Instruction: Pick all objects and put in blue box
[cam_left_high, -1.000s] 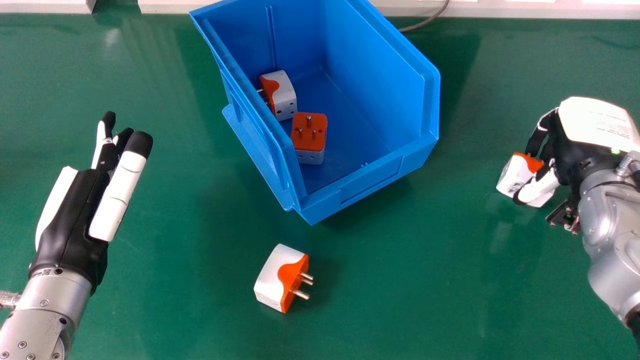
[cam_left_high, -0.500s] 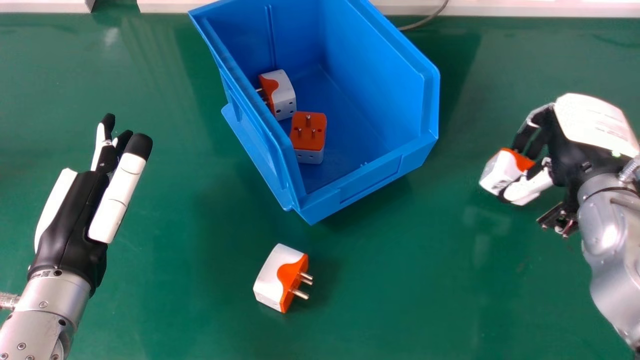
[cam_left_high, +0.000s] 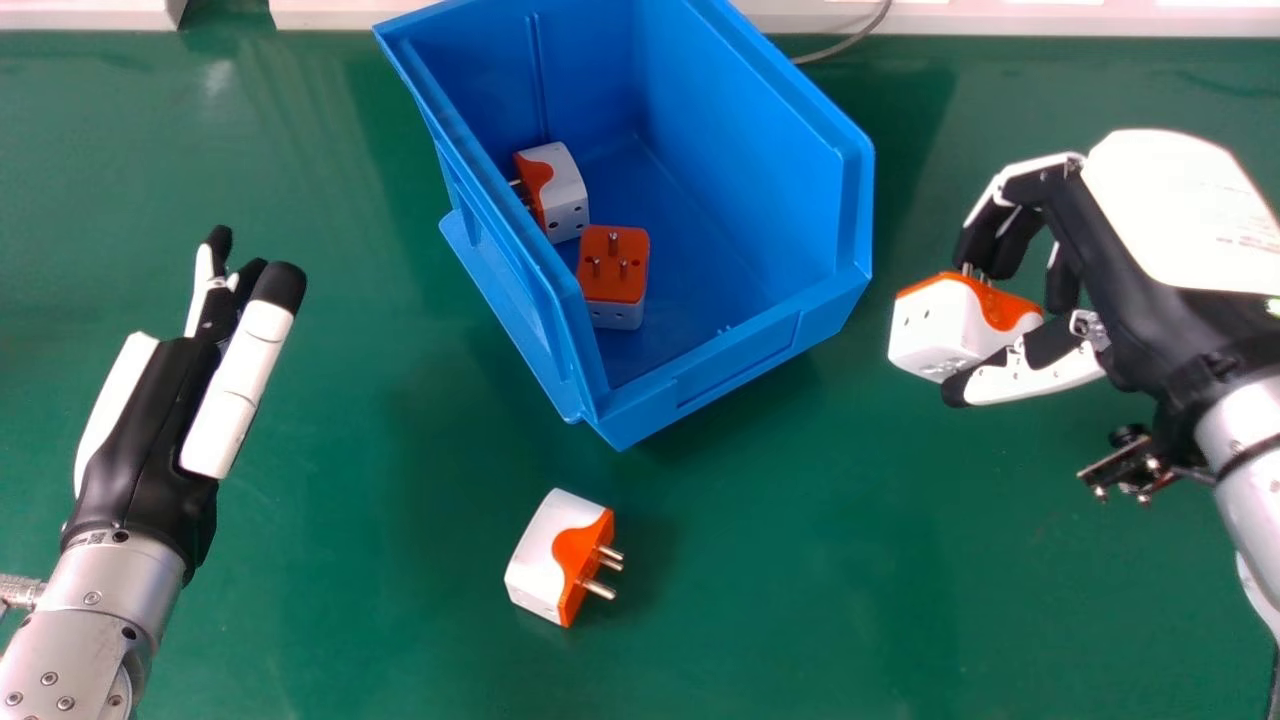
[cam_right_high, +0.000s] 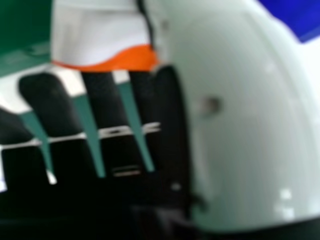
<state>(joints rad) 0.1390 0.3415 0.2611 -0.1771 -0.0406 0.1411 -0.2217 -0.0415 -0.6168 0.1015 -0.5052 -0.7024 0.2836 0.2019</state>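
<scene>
Workshop or lab: green worktop (cam_left_high: 800, 560), blue box (cam_left_high: 740, 358).

The right hand (cam_left_high: 1130, 285) has curled fingers facing its thumb, the left hand (cam_left_high: 140, 430) straight ones

"Entry one, to the left of the blue box (cam_left_high: 685, 392)?"

"Left hand (cam_left_high: 135, 430): black palm housing, white side panel (cam_left_high: 115, 400), black-and-white fingers (cam_left_high: 203, 275), white thumb (cam_left_high: 240, 385) with rounded black tip."

"Forearm?"

"Silver, cylindrical, set with round screws (cam_left_high: 49, 678); ribbed metal connector (cam_left_high: 22, 591) on the side away from the box."

"Entry two, to the right of the box?"

"Right hand (cam_left_high: 1130, 260): black body, broad white back cover (cam_left_high: 1180, 205) with faint print, black-and-white fingers (cam_left_high: 990, 235), small green light (cam_left_high: 1273, 306)."

"Fittings?"

"One dark metal bracket (cam_left_high: 1130, 462) with bright screw heads, by the wrist; silver forearm (cam_left_high: 1258, 505), dark band."
</scene>
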